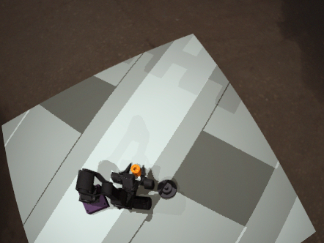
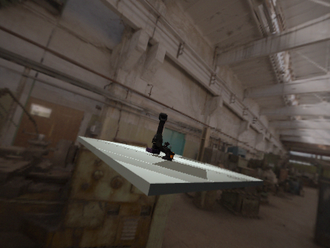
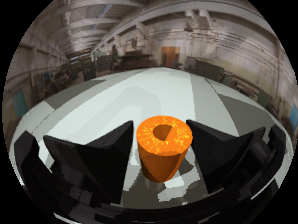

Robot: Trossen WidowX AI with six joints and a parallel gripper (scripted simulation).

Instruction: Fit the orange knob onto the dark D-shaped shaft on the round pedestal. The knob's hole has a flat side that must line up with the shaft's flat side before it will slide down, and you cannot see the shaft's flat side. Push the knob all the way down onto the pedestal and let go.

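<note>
The orange knob [image 1: 135,169] [image 2: 171,157] [image 3: 165,155] has its holed top face showing in the wrist view. It is between the fingers of my gripper [image 3: 160,123], which is open, with a narrow gap on each side of the knob. Whether the knob's bottom touches the table is hard to tell. The round dark pedestal [image 1: 173,194] is to the right of the gripper and knob in the top view, apart from both. Its short shaft [image 1: 167,188] rises from the middle with nothing on it. I cannot make out the pedestal in the exterior view or the wrist view.
The arm's purple base [image 1: 96,205] [image 2: 151,150] is left of the pedestal in the top view. The arm is folded close above it. The pale table [image 1: 121,146] [image 2: 138,168] has grey patches, thin dark lines and shadows, and its edges show in the top and exterior views.
</note>
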